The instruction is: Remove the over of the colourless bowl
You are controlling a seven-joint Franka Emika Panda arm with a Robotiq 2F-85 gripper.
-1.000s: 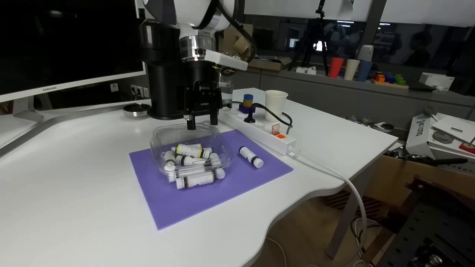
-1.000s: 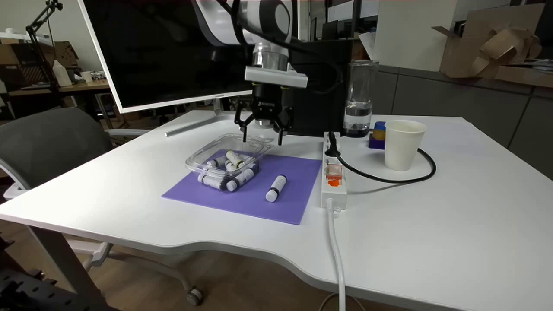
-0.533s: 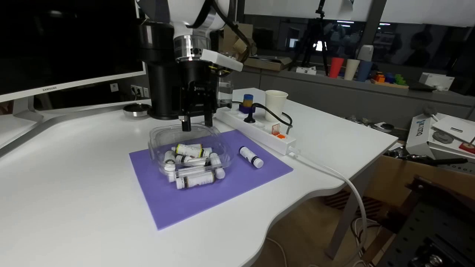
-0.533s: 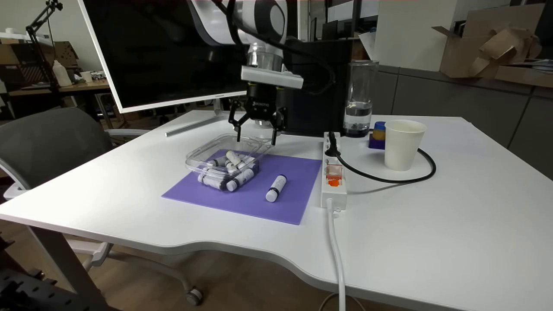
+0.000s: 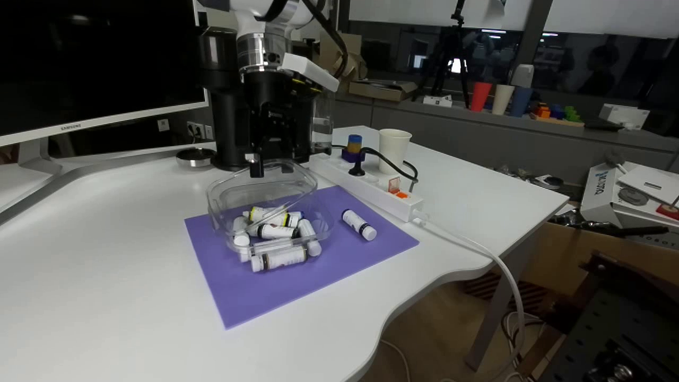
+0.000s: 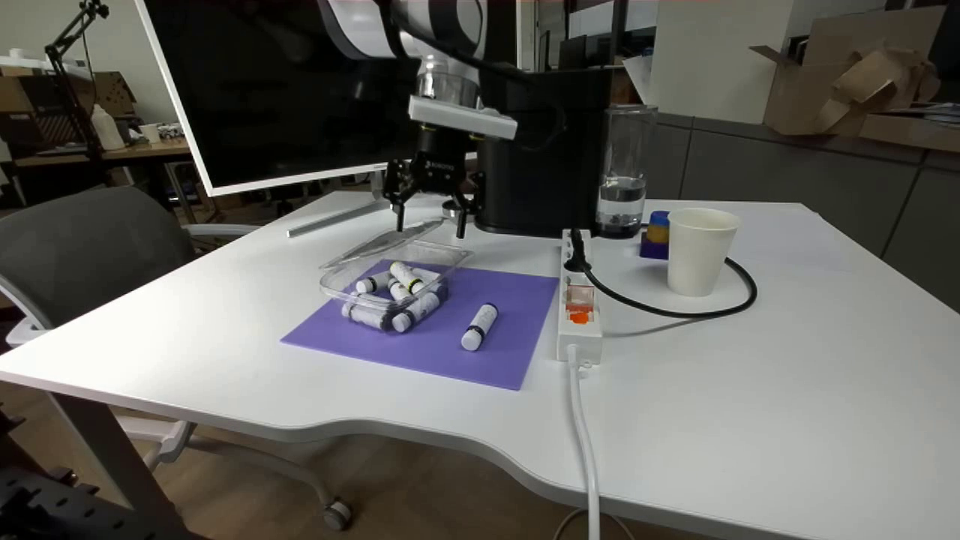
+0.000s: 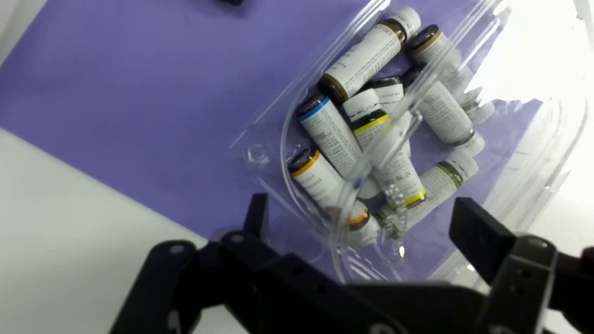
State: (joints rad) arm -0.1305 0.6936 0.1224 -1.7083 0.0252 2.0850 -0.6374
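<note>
The colourless clear bowl (image 5: 326,233) sits on a purple mat holding several white-labelled bottles; it also shows in an exterior view (image 6: 358,298) and the wrist view (image 7: 257,154). Its clear cover (image 6: 386,241) is tilted, with the edge on the gripper's side raised and the opposite edge low at the bowl's rim. In the wrist view the cover's rim (image 7: 390,139) crosses over the bottles and runs between the fingers. My gripper (image 6: 430,229) is open, fingers wide apart (image 7: 362,211), at the raised edge. Whether a finger touches the cover is unclear.
A loose bottle (image 5: 359,225) lies on the purple mat (image 5: 238,297). A white power strip (image 5: 366,188) with cables runs beside it. A paper cup (image 6: 701,251), a small metal dish (image 5: 195,157), a glass vessel (image 6: 621,172) and a monitor (image 5: 95,58) stand around.
The cover was already partly raised in the earlier frames and is now tilted up further at the gripper's side. The gripper has moved toward the monitor and upward, its fingers still apart.
</note>
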